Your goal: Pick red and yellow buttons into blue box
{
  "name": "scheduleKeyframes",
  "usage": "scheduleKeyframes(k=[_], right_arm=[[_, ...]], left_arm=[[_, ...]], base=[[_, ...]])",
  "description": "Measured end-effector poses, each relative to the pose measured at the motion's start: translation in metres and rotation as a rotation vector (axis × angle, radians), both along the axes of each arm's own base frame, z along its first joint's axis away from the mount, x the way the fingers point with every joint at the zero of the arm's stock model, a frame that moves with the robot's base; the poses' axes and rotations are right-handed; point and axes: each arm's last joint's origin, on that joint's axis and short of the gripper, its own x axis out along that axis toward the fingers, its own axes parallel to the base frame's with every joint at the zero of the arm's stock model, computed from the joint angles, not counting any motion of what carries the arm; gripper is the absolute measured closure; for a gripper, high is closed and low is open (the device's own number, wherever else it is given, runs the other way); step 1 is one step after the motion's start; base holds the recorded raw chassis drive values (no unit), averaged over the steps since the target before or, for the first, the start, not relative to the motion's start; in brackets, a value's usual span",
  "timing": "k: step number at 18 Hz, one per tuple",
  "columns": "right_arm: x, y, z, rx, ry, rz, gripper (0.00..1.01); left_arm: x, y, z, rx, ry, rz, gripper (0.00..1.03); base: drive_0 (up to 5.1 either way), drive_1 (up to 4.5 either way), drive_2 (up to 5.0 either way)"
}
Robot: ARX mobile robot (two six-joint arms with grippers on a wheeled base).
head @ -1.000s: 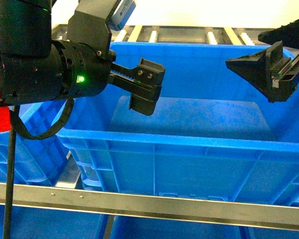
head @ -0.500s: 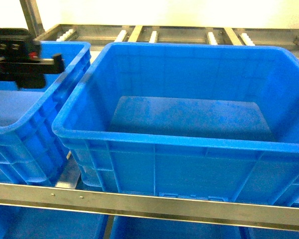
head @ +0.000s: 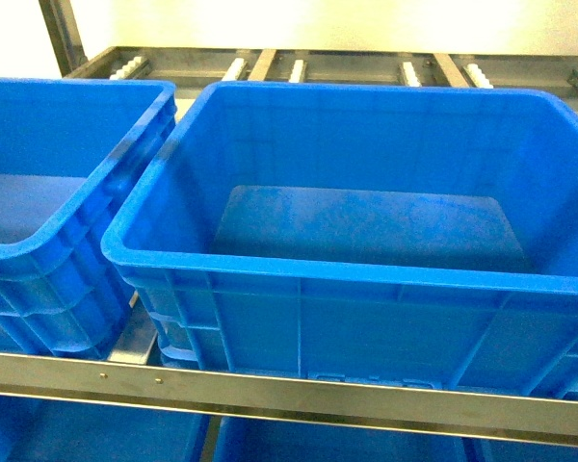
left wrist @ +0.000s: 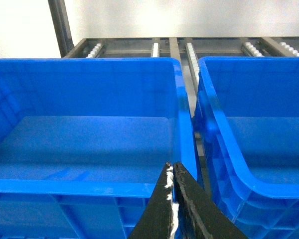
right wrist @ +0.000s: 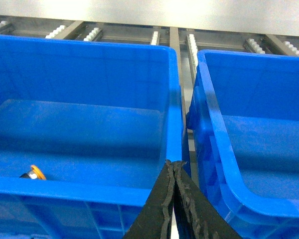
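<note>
A large deep blue box (head: 347,267) fills the middle of the head view; the floor that shows is bare, and neither gripper appears there. In the right wrist view a small yellow-orange round cap, the yellow button (right wrist: 34,173), lies on the floor of the left blue box (right wrist: 79,191), close behind its near wall. My right gripper (right wrist: 174,167) is shut with nothing in it, in front of that box's near right corner. My left gripper (left wrist: 171,169) is shut and empty, before the near right corner of a bare crate (left wrist: 89,188). The red button is out of view.
A second blue crate (head: 39,252) stands to the left of the middle one, and another crate (right wrist: 249,199) sits to its right. A metal rail (head: 270,390) runs across the front, with more blue crates below it. Roller tracks (head: 299,67) lie behind.
Both arms have pulled out of the head view. A second ago they hung over the middle box; half a second ago only the left one showed at the far left.
</note>
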Motion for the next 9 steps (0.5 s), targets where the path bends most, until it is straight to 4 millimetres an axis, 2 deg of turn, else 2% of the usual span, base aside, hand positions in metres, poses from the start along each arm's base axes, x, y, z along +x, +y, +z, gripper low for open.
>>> scheduleKeyframes(k=[4, 9], right_arm=[[-0.016, 0.0, 0.006, 0.0, -0.034, -0.001, 0.99], [-0.036, 0.0, 0.006, 0.0, -0.032, 0.0, 0.99]], left_arm=[[-0.015, 0.013, 0.001, -0.002, -0.003, 0.008, 1.01], [-0.032, 0.012, 0.005, -0.001, -0.017, -0.002, 1.01]], base=[[0.0, 0.0, 0.0], [0.0, 0.0, 0.0]])
